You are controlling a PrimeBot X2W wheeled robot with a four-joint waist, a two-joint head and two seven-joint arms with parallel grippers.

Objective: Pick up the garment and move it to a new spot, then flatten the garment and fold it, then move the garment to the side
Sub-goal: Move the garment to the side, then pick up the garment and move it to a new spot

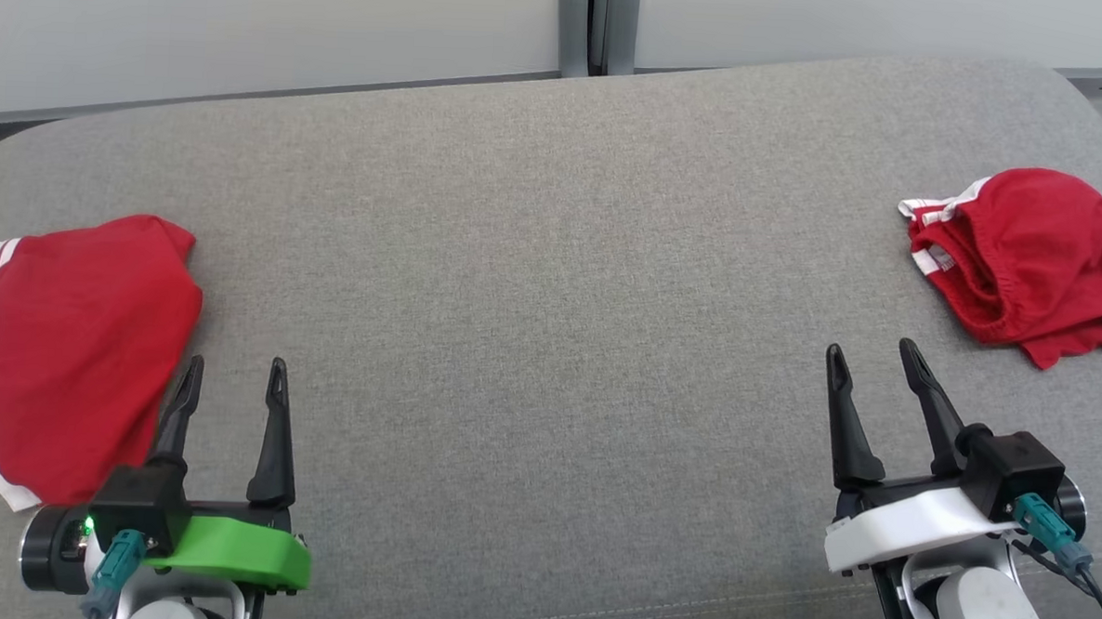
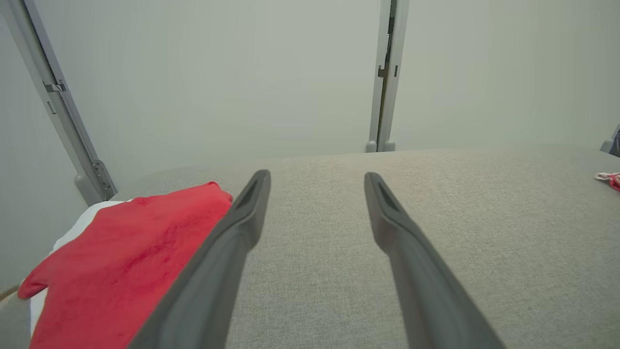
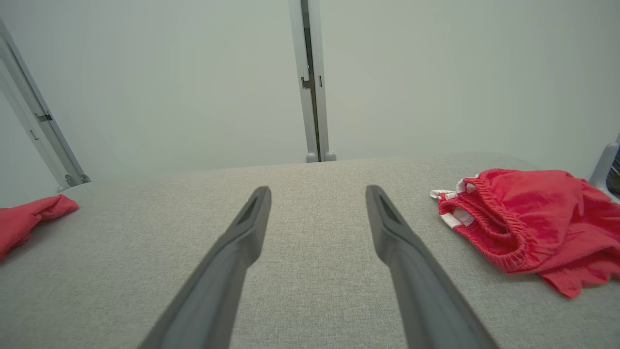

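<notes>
A crumpled red garment (image 1: 1037, 256) with a white-striped elastic waistband lies at the far right of the grey padded surface (image 1: 553, 254). The right wrist view has this garment (image 3: 528, 218) ahead and to the right. My right gripper (image 1: 870, 349) stands open and empty at the lower right, short of it and apart from it. A second red garment (image 1: 66, 344) with white trim lies flat and folded at the left edge. My left gripper (image 1: 237, 366) is open and empty just right of it, its left finger close to the cloth's edge (image 2: 126, 261).
A pale wall with a grey vertical post (image 1: 598, 23) runs behind the surface. The surface's rounded far corners and its front seam mark its edges. The wide stretch of grey fabric between the two garments is bare.
</notes>
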